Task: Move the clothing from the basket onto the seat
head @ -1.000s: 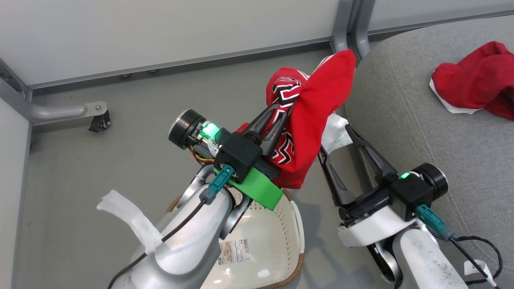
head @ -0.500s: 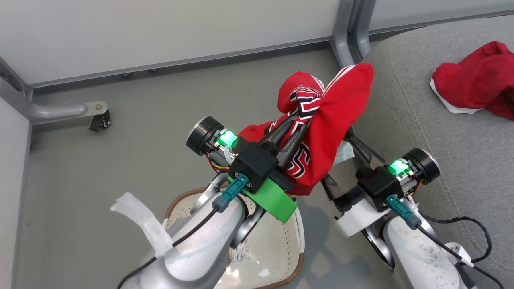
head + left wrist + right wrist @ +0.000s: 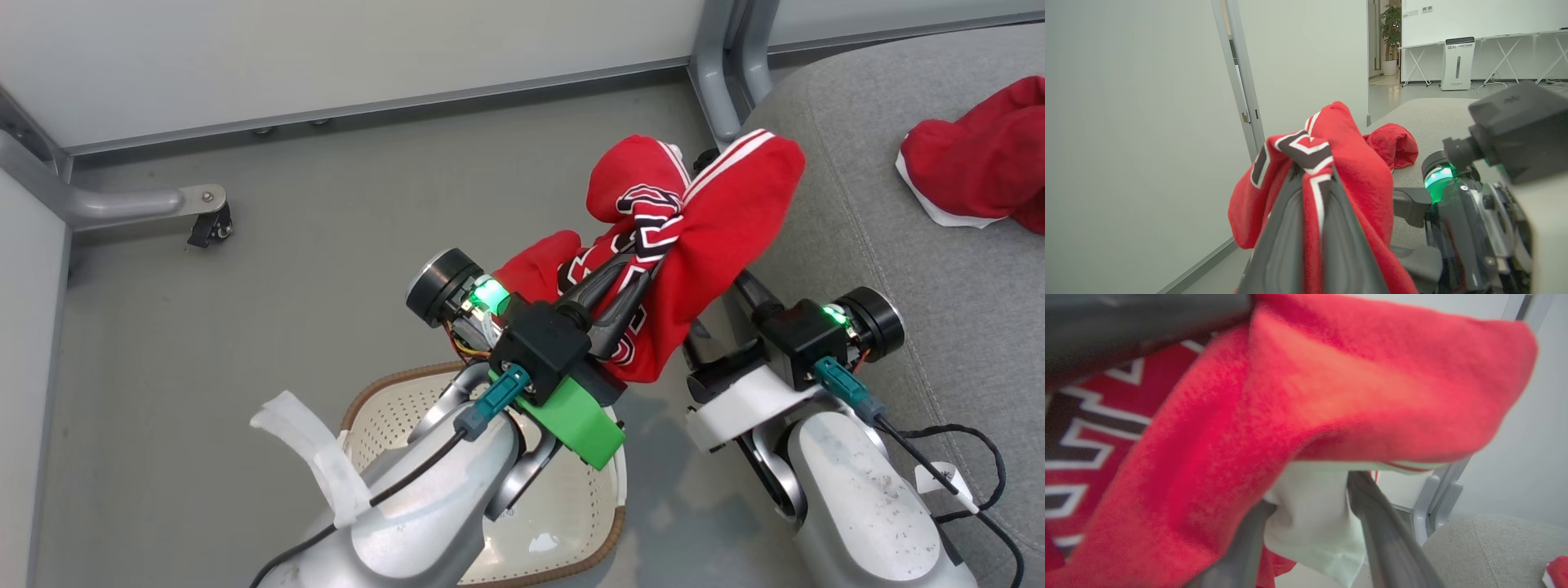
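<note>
Done: plain garment [image 3: 980,171] lies on seat [image 3: 898,278], upper right | In hand: left tool [image 3: 647,251] clamped on jersey [image 3: 718,220], mid-frame at seat's edge, clear of basket [image 3: 392,380] | right tool [image 3: 1310,492] jaws apart beneath it | Left: lay jersey down.

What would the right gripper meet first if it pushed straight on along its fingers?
Probably the soft red jersey with black-and-white lettering, whose white underside hangs right between the fingers; depth unclear.

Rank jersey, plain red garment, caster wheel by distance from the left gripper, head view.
1. Jersey: clamped in the left gripper.
2. Plain red garment: to the right, on the seat.
3. Caster wheel: far left, on the floor.
</note>
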Controlling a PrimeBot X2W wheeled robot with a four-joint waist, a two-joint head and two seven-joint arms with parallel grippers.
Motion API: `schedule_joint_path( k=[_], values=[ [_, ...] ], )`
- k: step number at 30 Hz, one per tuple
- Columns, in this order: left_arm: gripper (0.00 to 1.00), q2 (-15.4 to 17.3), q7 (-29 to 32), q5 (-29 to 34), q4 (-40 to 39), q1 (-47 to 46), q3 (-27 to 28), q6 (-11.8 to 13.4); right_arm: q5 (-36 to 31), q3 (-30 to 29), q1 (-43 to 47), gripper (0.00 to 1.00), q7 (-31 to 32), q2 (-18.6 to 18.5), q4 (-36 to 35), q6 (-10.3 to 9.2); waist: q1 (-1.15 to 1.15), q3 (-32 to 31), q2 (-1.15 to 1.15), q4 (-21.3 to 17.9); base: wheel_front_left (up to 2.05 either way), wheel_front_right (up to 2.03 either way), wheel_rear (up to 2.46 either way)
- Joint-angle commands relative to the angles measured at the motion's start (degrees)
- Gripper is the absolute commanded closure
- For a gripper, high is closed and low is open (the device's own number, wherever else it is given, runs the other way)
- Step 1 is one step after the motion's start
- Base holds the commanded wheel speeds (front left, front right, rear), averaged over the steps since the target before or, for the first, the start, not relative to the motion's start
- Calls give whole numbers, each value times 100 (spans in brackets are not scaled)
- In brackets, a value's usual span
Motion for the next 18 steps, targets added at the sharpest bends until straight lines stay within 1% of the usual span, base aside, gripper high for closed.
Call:
schedule_joint_path(
  k=[1,12,18],
  values=[
    [100,0,-18,-34,33,-82,-22,21,44,-17,-55,100,-2,-6,4,-6,0,9,60,8,0,0,0],
    [100,2,-18,-128,126,-10,-91,14,316,-23,68,100,-2,0,-24,-6,0,-58,60,37,0,0,0],
    [100,2,-10,-98,195,102,-94,-34,467,16,178,100,-2,1,-68,-6,0,-107,60,37,0,0,0]
  ],
)
